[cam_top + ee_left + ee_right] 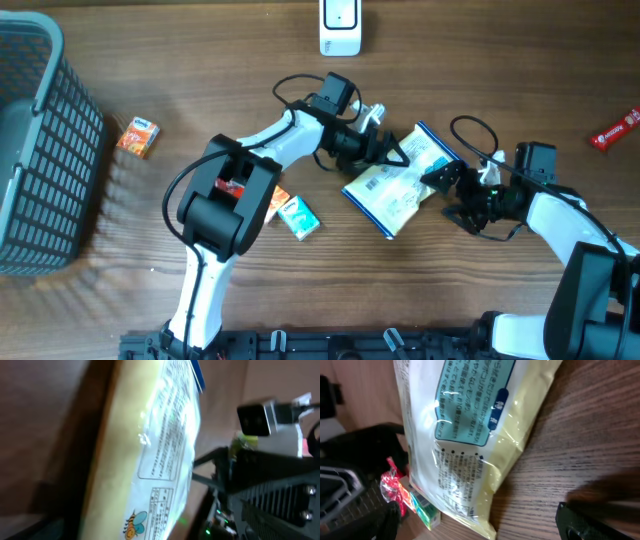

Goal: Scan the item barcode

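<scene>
Packet [150,450] lies right beside my left gripper [392,150], long axis slanting toward the right gripper [448,195]; both spread, gripping nothing.

The packet [398,182] lies flat on the wood tabletop [200,60], approx centre, turned diagonal w/ its long axis running upper right to lower left in my overhead view; thin glossy plastic pouch, pale yellow along one side, white printed face up w/ dense black text; my right wrist view shows a teal panel w/ a dark blue tab; my left wrist view shows a small bee cartoon near one end; barcode I can pick out in my overhead view; the scanner [340,27], a white boxy unit, sits at the far edge, well apart from the packet.
</scene>
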Controlling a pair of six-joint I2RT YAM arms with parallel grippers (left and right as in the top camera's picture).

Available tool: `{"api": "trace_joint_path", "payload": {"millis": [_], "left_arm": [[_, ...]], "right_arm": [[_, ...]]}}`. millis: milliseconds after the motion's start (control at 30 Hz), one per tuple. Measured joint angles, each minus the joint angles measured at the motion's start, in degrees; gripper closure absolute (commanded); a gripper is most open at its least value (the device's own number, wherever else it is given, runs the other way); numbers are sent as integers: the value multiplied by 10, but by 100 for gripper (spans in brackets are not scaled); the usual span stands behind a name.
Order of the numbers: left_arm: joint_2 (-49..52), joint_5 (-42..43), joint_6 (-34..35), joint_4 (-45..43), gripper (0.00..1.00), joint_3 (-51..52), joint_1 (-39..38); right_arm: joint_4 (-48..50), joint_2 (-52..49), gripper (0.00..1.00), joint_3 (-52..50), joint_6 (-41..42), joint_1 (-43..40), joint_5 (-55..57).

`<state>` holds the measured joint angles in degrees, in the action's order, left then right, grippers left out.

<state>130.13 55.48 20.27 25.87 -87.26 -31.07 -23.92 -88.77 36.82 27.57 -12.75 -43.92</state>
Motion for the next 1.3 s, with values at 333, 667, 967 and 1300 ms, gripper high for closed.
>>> {"api": "trace_joint_path", "payload": {"millis": [333,667,967,1300], "left_arm": [[32,14,-20,28,96,2,-53],[32,54,-15,30,96,2,-8],[27,225,-17,11,96,2,26],[23,310,-19,73,96,2,23]], "right_arm": [[9,0,0,0,7,0,0],[18,0,0,0,-29,-25,1],[43,0,0,0,-37,-27,-14],[149,-20,0,0,-5,-27,-87]]}}
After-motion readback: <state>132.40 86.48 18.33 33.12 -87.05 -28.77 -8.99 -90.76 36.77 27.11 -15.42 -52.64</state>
